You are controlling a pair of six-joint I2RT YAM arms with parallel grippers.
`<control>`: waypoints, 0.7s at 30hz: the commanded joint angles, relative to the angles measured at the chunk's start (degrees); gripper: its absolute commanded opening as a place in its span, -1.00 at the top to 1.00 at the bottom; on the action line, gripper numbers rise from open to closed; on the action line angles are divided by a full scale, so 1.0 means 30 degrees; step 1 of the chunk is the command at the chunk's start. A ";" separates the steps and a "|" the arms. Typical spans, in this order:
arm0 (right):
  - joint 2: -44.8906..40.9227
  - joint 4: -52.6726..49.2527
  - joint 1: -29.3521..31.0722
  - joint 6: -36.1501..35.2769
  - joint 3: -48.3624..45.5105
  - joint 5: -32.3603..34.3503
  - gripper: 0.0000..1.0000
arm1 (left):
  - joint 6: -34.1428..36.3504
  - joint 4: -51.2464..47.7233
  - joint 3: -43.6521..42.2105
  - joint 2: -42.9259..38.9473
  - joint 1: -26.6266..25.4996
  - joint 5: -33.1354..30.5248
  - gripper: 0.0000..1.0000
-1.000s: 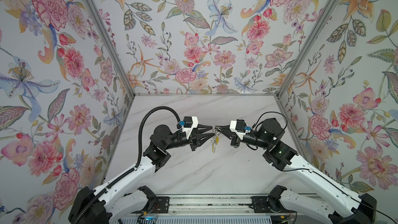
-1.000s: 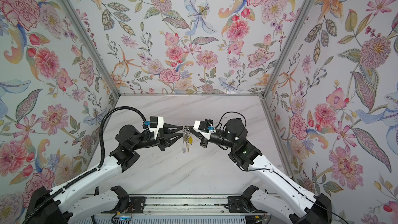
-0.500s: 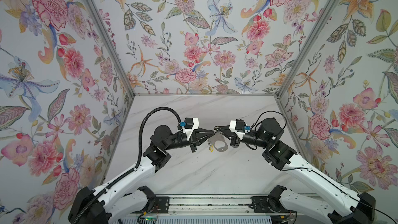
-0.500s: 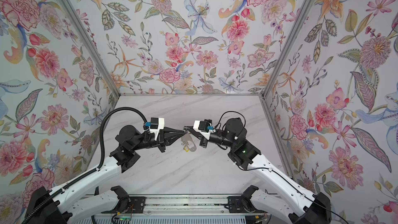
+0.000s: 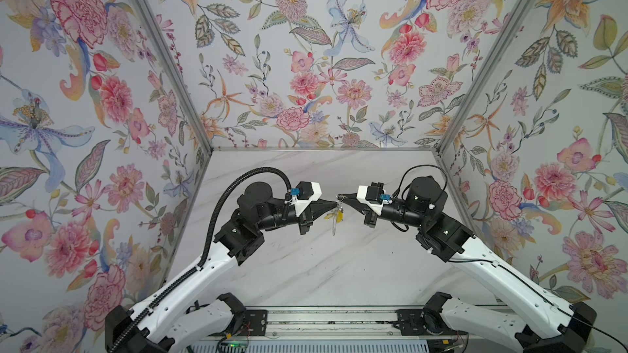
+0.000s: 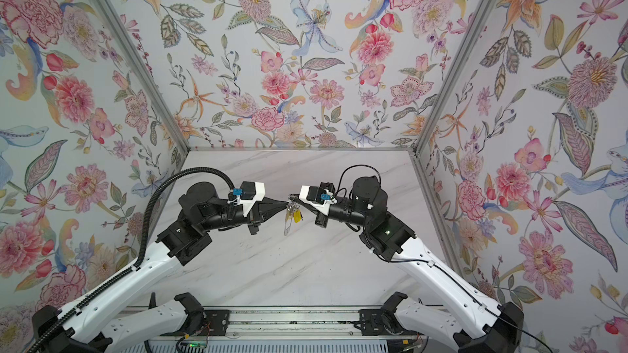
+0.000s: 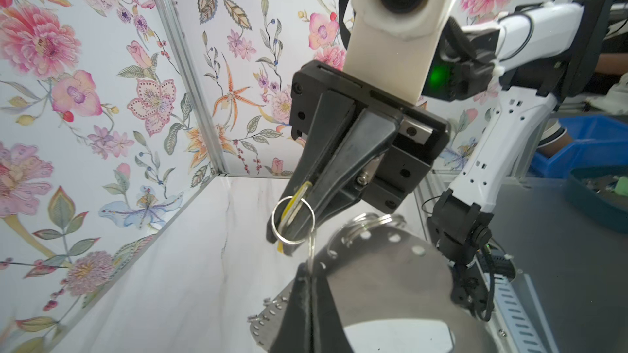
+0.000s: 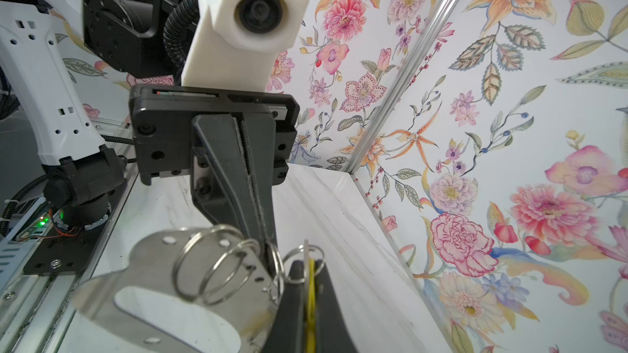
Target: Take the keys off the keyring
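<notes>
Both grippers meet tip to tip in mid-air above the marble table (image 5: 323,266). My left gripper (image 5: 334,202) is shut on a thin wire split ring (image 7: 311,249) that hangs in the keyring (image 7: 380,283), a flat grey metal strip with small holes and a big opening. My right gripper (image 5: 339,196) is shut on a key with a yellow tag (image 8: 311,286), which carries its own small ring (image 8: 302,259). The keyring (image 8: 163,276) dangles below the tips with several more split rings (image 8: 210,266) in it. In both top views the yellow tag (image 6: 297,216) and the strip (image 6: 288,224) hang under the fingertips.
Floral walls close the cell on the left, back and right. A metal rail (image 5: 323,320) with both arm bases runs along the front edge. Outside the cell, in the left wrist view, stand a blue bin (image 7: 584,144) and a dark tray (image 7: 598,195).
My left jaws have closed from partly open onto the split ring. The keyring showed its broad face below the tips half a second ago and now hangs edge-on again. The right gripper stayed shut.
</notes>
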 commanded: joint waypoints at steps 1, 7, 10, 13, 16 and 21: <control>0.0829 -0.3213 0.1053 -0.2468 0.1632 0.1396 1.00 | 0.4860 -0.6687 0.2482 0.0917 -0.0197 -0.0648 1.00; 0.2066 -0.5269 0.2074 -0.3925 0.2864 0.3208 1.00 | 0.9096 -1.2193 0.6186 0.2628 -0.1130 -0.2575 1.00; 0.2564 -0.5883 0.2668 -0.4458 0.3117 0.4240 1.00 | 1.0192 -1.4239 0.7933 0.3706 -0.1327 -0.3666 1.00; 0.2895 -0.5810 0.3366 -0.4895 0.2995 0.5621 1.00 | 1.0631 -1.5080 0.9164 0.4428 -0.1369 -0.3597 1.00; 0.3351 -0.5675 0.3978 -0.5265 0.2877 0.7179 1.00 | 1.0736 -1.5407 1.0167 0.5185 -0.1571 -0.3278 1.00; 0.3810 -0.5029 0.4303 -0.5353 0.2427 0.8214 1.00 | 1.0017 -1.4687 1.0936 0.5880 -0.1830 -0.3161 1.00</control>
